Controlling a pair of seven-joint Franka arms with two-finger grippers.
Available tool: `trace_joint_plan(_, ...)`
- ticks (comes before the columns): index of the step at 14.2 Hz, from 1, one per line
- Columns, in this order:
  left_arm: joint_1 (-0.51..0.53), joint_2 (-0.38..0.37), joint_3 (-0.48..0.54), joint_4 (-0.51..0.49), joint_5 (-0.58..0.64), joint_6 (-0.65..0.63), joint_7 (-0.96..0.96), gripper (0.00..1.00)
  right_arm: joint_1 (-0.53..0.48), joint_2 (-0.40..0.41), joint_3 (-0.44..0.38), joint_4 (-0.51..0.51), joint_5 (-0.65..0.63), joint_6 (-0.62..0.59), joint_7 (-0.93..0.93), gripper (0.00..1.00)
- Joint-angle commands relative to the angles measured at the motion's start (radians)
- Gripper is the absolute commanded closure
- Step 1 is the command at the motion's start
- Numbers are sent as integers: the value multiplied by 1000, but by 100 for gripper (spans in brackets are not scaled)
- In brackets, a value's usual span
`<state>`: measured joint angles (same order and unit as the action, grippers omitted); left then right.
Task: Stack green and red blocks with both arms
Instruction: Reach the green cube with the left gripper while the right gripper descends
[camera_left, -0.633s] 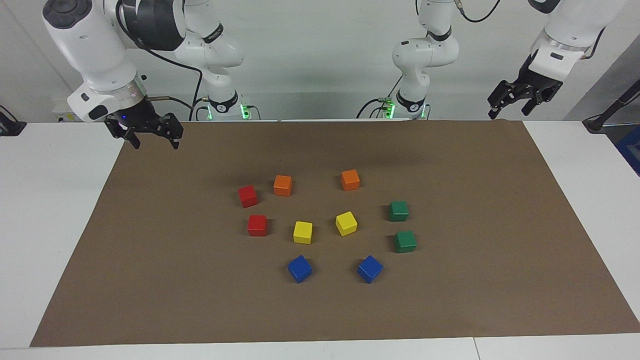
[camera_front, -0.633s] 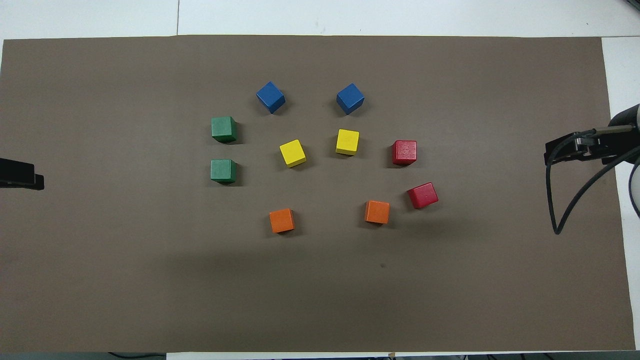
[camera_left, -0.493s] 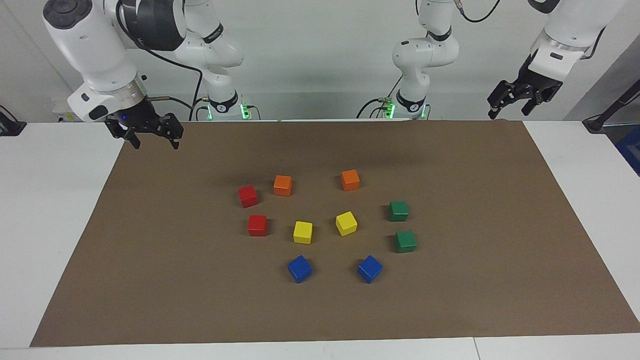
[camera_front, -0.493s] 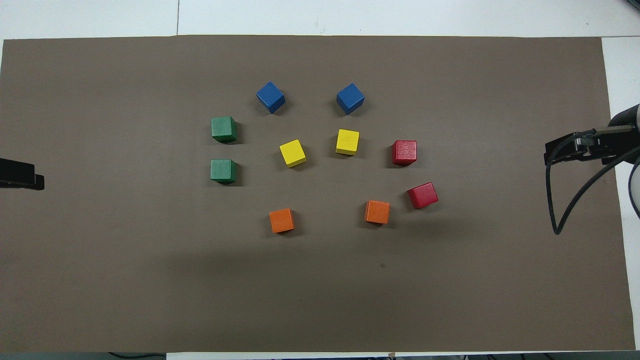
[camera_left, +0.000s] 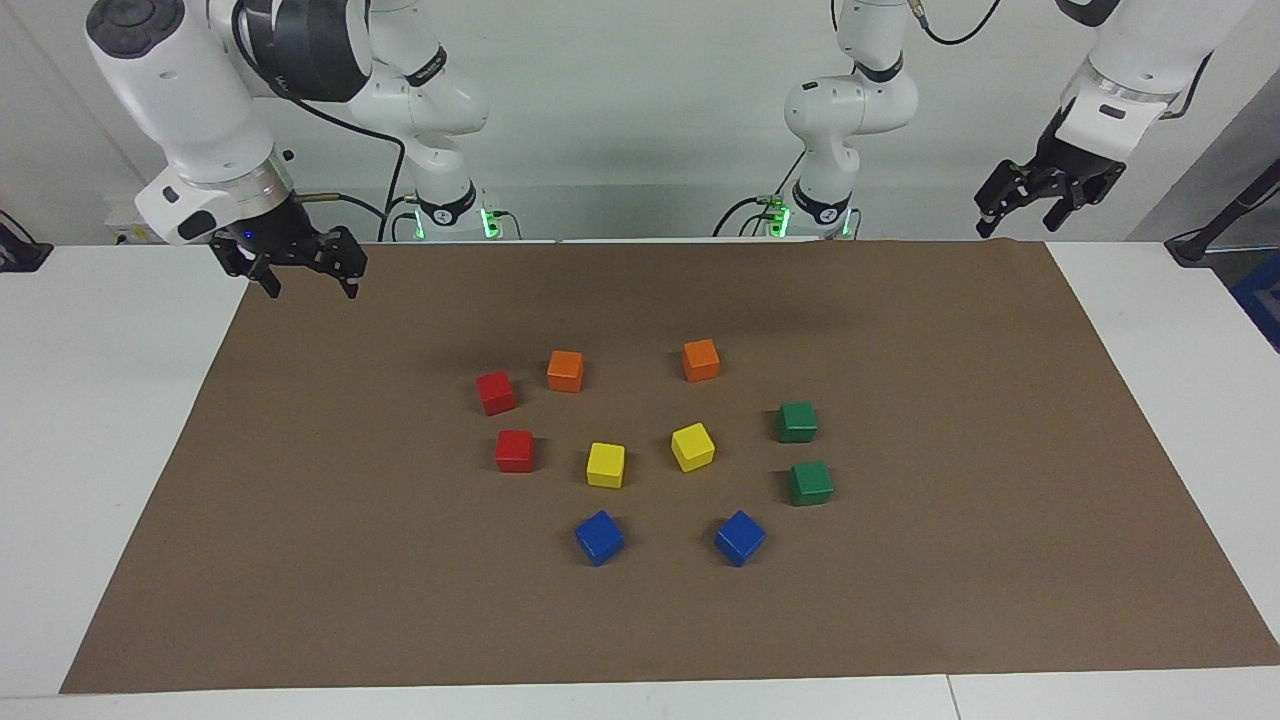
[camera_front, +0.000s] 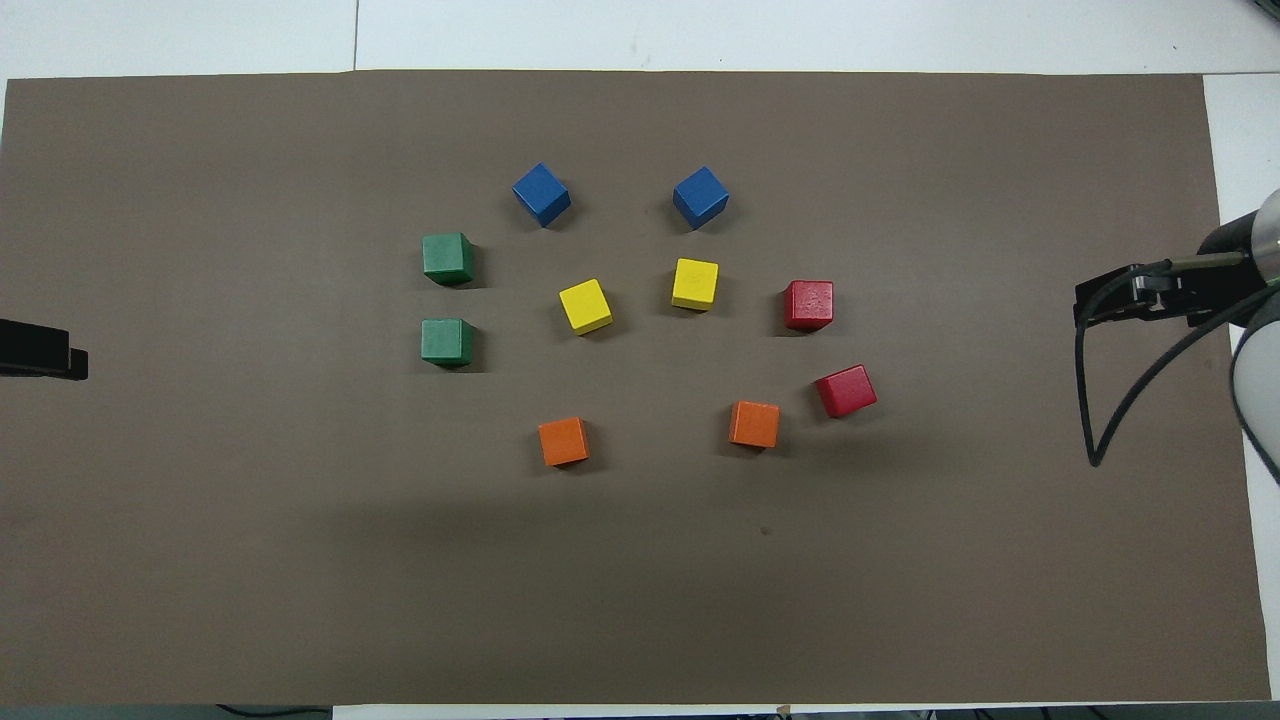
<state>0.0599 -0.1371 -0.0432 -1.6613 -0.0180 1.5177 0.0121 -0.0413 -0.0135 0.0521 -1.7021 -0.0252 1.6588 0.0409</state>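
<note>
Two red blocks (camera_left: 495, 392) (camera_left: 514, 450) sit side by side on the brown mat toward the right arm's end; they also show in the overhead view (camera_front: 846, 390) (camera_front: 808, 304). Two green blocks (camera_left: 797, 421) (camera_left: 810, 483) sit toward the left arm's end, also in the overhead view (camera_front: 446, 341) (camera_front: 447, 258). All four lie apart, none stacked. My right gripper (camera_left: 311, 288) hangs open and empty over the mat's edge at its own end (camera_front: 1140, 300). My left gripper (camera_left: 1017, 225) hangs open and empty, high over the mat's edge at its end (camera_front: 40, 350).
Two orange cubes (camera_left: 565, 370) (camera_left: 700, 359) lie nearest the robots, two yellow cubes (camera_left: 605, 464) (camera_left: 692, 446) in the middle, two blue cubes (camera_left: 599, 537) (camera_left: 740, 537) farthest. The brown mat (camera_left: 950, 600) covers most of the white table.
My right gripper has shifted slightly inward over the mat. My left gripper has not moved. No block has moved.
</note>
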Motion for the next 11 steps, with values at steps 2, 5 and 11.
trace_joint_plan(2, -24, -70, -14, -159, 6, 119, 49, 0, 90, -43, 12, -122, 10, 134, 126, 0)
trace_joint_plan(5, -107, -56, -14, -262, 3, 246, 43, 0, 171, 26, 12, -131, 11, 215, 223, 0)
trace_joint_plan(11, -245, 115, -14, -324, -28, 433, 13, 0, 216, 92, 12, -217, 11, 403, 277, 0)
